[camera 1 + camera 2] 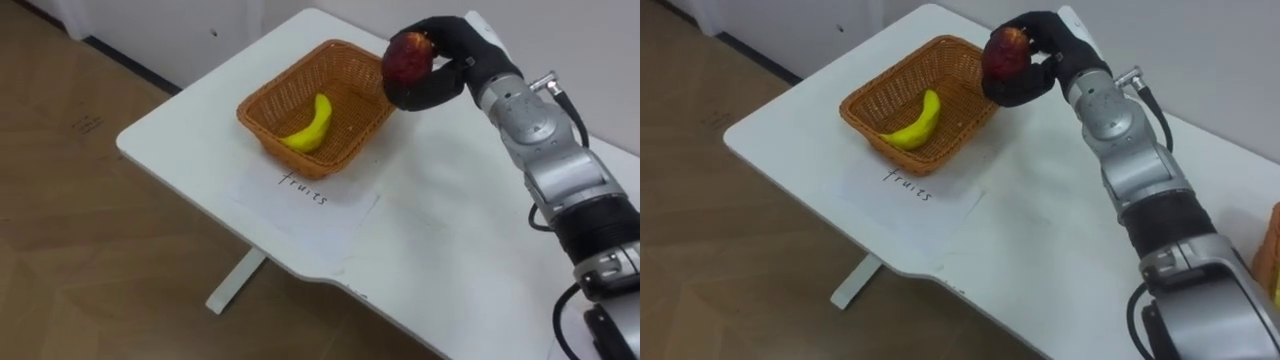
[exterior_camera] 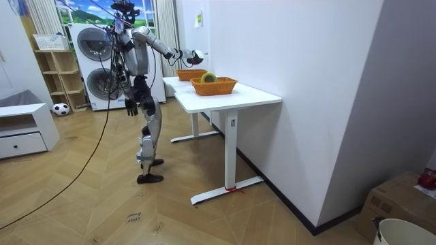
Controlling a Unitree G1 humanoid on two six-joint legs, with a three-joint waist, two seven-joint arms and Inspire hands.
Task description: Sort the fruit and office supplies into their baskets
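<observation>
Right hand [image 1: 455,55]: black, fingers and thumb curled round a red apple with a yellowish patch [image 1: 407,57], arm reaching out across the table. The apple is carried clear of the surface, up at the far right corner of the brown woven wicker basket [image 1: 280,75]. It looks level with or just above the rim and is not inside.

In that basket: one yellow banana [image 1: 312,125], lying on the bottom. Just in front of the basket, a white paper sheet with a handwritten word [image 1: 300,190] lies flat on the white rectangular table [image 1: 420,230].

Room view: robot stands at the table's long left side. Left hand [image 2: 129,105] hangs at its side, idle.

A second orange-brown wicker basket [image 2: 214,86] sits on the nearer end of the table, with a green-yellow object [image 2: 208,77] in it; I cannot tell what it is.

Progress, as a judgement: banana sorted, apple a short lowering and release from sorted. No loose items show on the visible tabletop, so the sort looks near its end.
</observation>
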